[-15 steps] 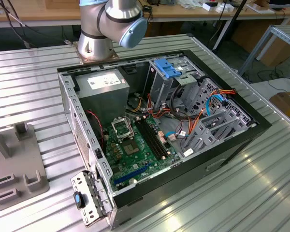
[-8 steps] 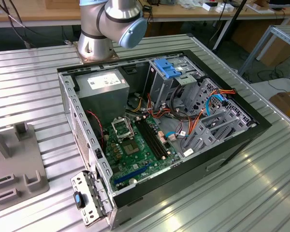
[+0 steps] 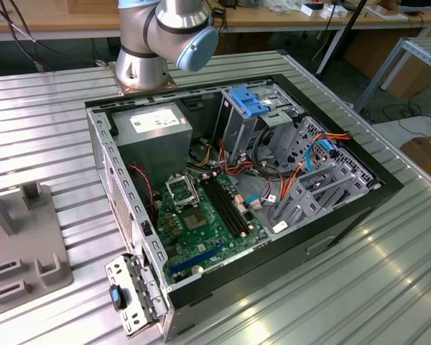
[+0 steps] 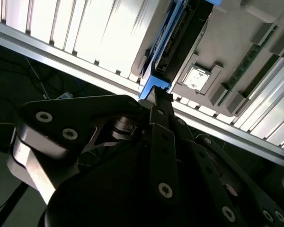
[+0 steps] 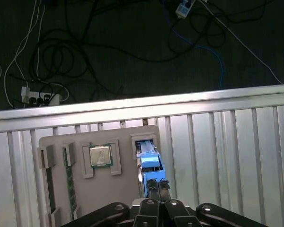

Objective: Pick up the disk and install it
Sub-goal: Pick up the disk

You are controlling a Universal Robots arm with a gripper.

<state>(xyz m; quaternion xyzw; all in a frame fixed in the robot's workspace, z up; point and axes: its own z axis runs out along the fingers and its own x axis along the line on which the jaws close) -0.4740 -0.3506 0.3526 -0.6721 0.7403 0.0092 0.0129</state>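
Observation:
The disk [image 5: 150, 161], silver-grey with bright blue rails, stands on edge in a slot of a grey fixture tray [image 5: 123, 189] on the slatted metal table. My gripper [image 5: 157, 184] hovers above the disk's near end, its two black fingers pressed together. In the second wrist view the disk [image 4: 168, 38] runs away from the gripper [image 4: 156, 94], whose fingertip hovers above the disk, overlapping in view the blue end piece. The open computer case [image 3: 323, 230] lies on the table in the exterior view, with a grey drive cage [image 3: 237, 126] inside.
The tray also holds a processor chip [image 5: 100, 156] and upright memory sticks [image 5: 70, 184]. The table edge [image 5: 180, 101] runs just beyond the tray, with cables on the dark floor past it. A blue latch [image 3: 248, 100] tops the cage. The arm's base [image 3: 140, 68] stands behind the case.

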